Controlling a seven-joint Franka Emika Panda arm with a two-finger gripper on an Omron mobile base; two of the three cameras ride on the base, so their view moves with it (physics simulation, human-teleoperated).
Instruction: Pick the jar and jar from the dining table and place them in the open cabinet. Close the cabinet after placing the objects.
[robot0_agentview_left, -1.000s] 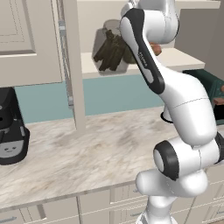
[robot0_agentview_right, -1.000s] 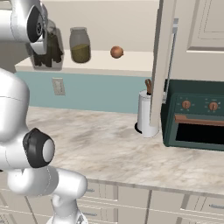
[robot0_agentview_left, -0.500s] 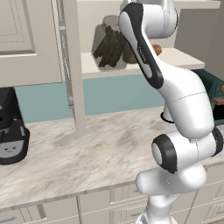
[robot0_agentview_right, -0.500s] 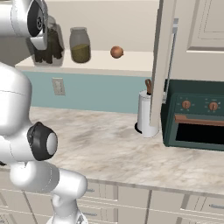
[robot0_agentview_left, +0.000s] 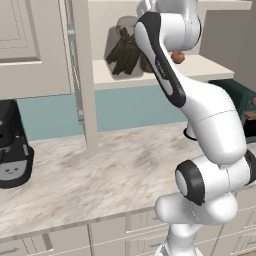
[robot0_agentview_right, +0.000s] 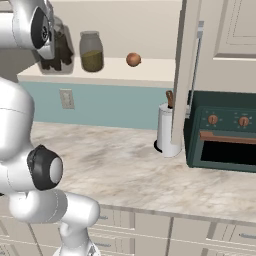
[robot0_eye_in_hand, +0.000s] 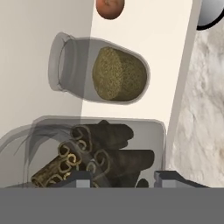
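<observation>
The larger jar (robot0_eye_in_hand: 100, 153), clear glass with dark brown sticks, rests on the cream shelf (robot0_agentview_left: 150, 75) of the open cabinet. My gripper (robot0_eye_in_hand: 122, 179) is around this jar, one fingertip on each side of it. It also shows as the larger jar (robot0_agentview_left: 122, 50) left of my forearm and the larger jar (robot0_agentview_right: 57, 50) behind my hand. The small jar (robot0_eye_in_hand: 113, 72) with olive-green contents stands just beyond it on the same shelf, seen too as the small jar (robot0_agentview_right: 91, 51). The dining table is out of view.
A small orange-brown ball (robot0_agentview_right: 133, 59) lies on the shelf right of the jars. The open cabinet door (robot0_agentview_right: 220, 50) hangs over a green toaster oven (robot0_agentview_right: 225, 130) and a white canister (robot0_agentview_right: 167, 130). A black coffee machine (robot0_agentview_left: 12, 145) sits at the counter's left.
My arm has barely changed its pose while the hand stays at the shelf. The larger jar has moved a little further back onto the shelf; the small jar and ball have not moved.
</observation>
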